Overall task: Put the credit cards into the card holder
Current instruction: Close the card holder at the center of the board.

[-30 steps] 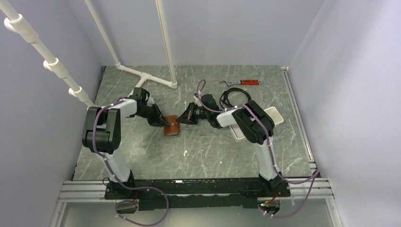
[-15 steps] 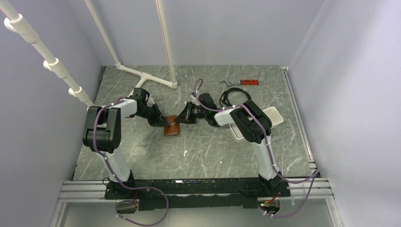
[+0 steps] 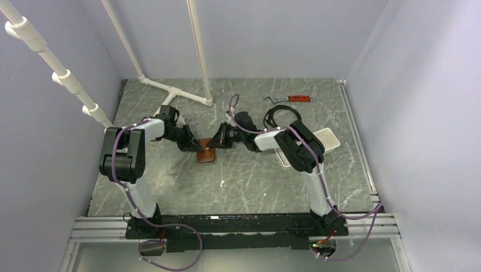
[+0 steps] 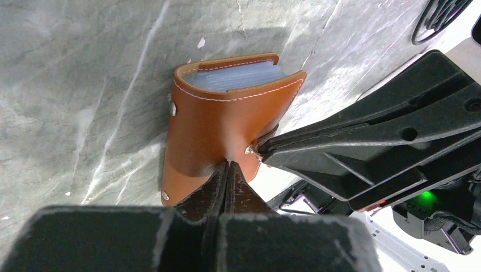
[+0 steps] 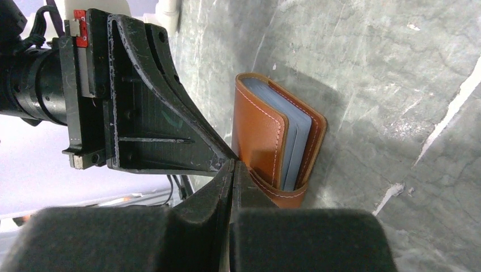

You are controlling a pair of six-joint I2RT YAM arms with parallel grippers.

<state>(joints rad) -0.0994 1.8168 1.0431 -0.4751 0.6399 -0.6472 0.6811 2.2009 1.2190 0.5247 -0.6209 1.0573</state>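
Note:
The card holder (image 3: pixel 206 154), a brown leather wallet, lies folded shut on the table between both arms. A grey-blue stack of edges (image 4: pixel 235 76) shows between its covers (image 5: pixel 295 141); I cannot tell credit cards from inner sleeves. No loose credit card is in view. My left gripper (image 4: pixel 228 164) is shut, with nothing between its fingers and its tips against the wallet's top cover (image 4: pixel 221 113). My right gripper (image 5: pixel 233 163) is also shut. Its tips meet the wallet's right side by the closing tab (image 5: pixel 283 195), almost touching the left gripper (image 3: pixel 197 148).
A white tray (image 3: pixel 332 139) sits behind the right arm. A wrench with a red handle (image 3: pixel 289 98) and a coiled black cable (image 3: pixel 278 117) lie at the back. White pipes (image 3: pixel 181 93) stand at the back left.
The left gripper's jaws have closed. The right gripper has slid a little to the left, up against the wallet. The wallet stays where it was.

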